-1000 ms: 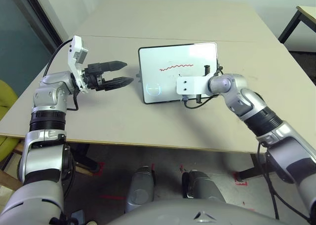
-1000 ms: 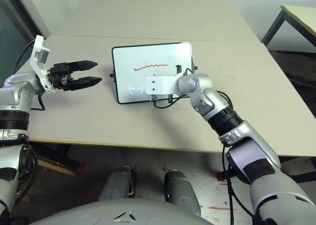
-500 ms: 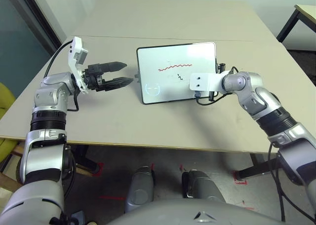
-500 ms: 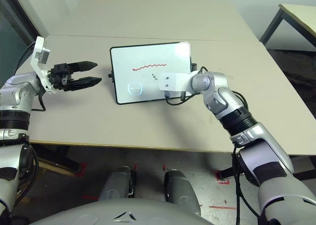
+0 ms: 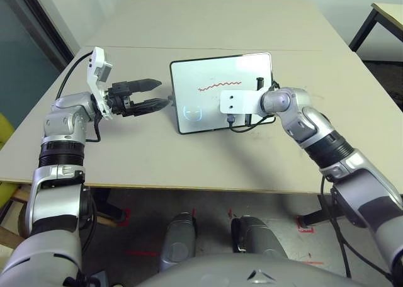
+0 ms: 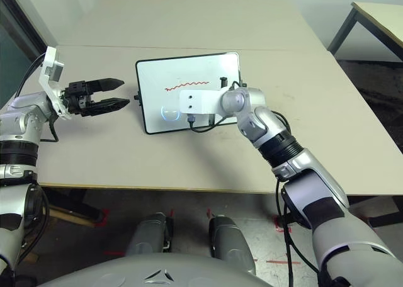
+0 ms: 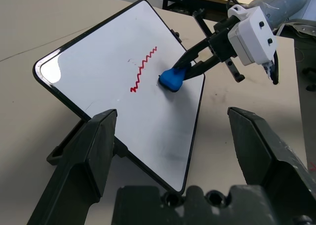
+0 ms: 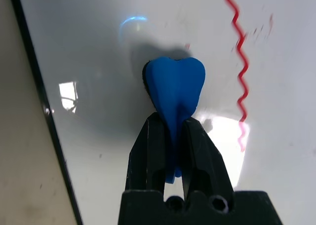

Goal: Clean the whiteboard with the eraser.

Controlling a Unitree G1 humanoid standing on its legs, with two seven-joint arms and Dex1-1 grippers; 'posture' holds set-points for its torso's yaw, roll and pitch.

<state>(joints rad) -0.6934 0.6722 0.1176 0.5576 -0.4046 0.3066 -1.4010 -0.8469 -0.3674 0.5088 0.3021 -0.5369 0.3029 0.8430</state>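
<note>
- The whiteboard point(image 5: 221, 92) is propped at a tilt on the beige bench point(image 5: 189, 155), near its middle, with a red squiggle point(image 5: 219, 85) across its upper part and a faint round reflection point(image 5: 192, 112) near its lower left corner.
- The right gripper point(image 7: 190, 67) has its jaws clamped tight on the blue eraser point(image 8: 175, 89), which presses on the board just beside the squiggle.
- From the head views, the white wrist module point(image 5: 239, 102) covers the eraser and part of the board's lower half.
- The left gripper point(image 5: 154, 93) hovers just off the board's left edge, jaws spread wide and holding nothing.
- Nothing stands between either arm and the board.
- A second table point(image 5: 385, 13) is cut off at the top right.
- A glare patch point(image 8: 229, 136) washes out the squiggle's end.
</note>
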